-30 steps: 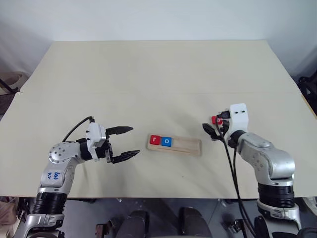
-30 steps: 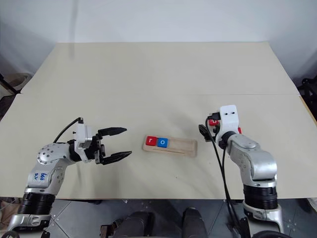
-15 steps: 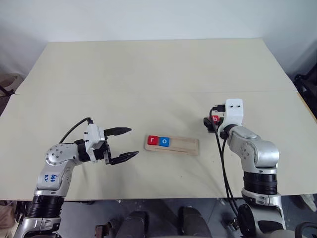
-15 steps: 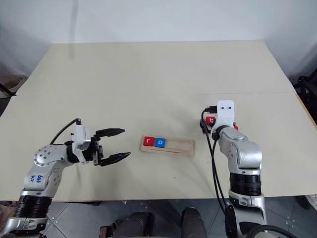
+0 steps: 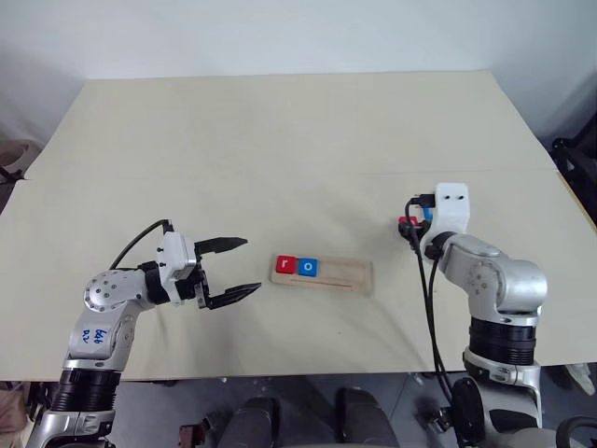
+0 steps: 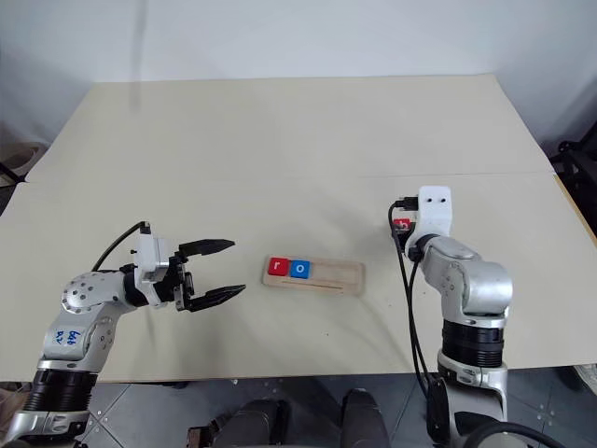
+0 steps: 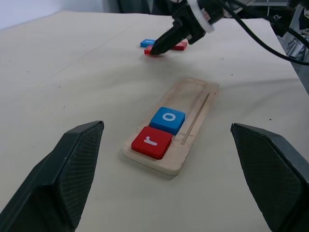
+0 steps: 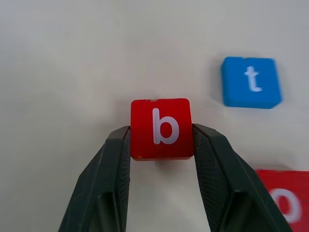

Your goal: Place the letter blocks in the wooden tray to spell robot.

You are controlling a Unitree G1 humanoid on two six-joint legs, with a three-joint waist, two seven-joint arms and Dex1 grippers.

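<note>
The wooden tray (image 5: 350,275) lies at the table's middle front, with a red r block (image 5: 287,266) and a blue o block (image 5: 309,267) at its left end. To its right, my right gripper (image 5: 408,226) is shut on the red b block (image 8: 161,128), low over the table. A blue t block (image 8: 251,82) and a red o block (image 8: 286,203) lie flat on the table close beside it. Left of the tray, my left gripper (image 5: 252,265) is open and holds nothing, pointing toward the tray.
The pale tabletop (image 5: 280,140) stretches wide behind the tray, with a seam line running across it. A black cable (image 5: 431,308) hangs along my right arm. The tray's right part (image 7: 195,104) is bare wood.
My right gripper's fingers have come together onto the red b block. The left arm has stayed where it was, still open.
</note>
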